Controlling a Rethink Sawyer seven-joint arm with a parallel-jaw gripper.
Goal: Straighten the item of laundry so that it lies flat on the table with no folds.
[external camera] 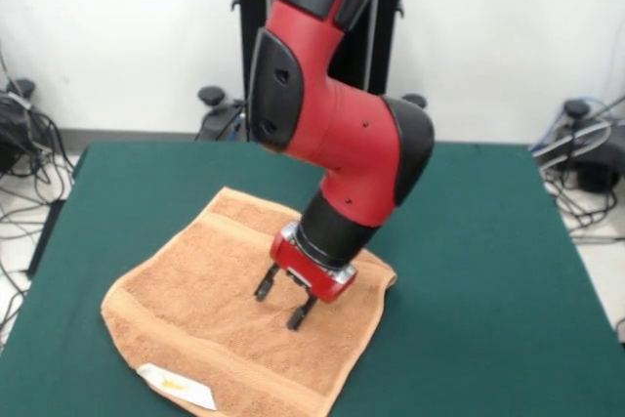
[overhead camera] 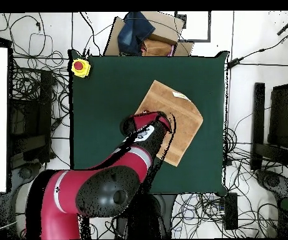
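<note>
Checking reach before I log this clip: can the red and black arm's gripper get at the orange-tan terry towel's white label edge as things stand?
Probably yes. The gripper hangs open over the middle of the orange-tan terry towel, and nothing lies between it and the white label on the towel's edge on the dark green table.

Nubby terry towel (external camera: 210, 310) on matt felt-like table (external camera: 488, 271); glossy plastic arm (external camera: 332, 124).
</note>
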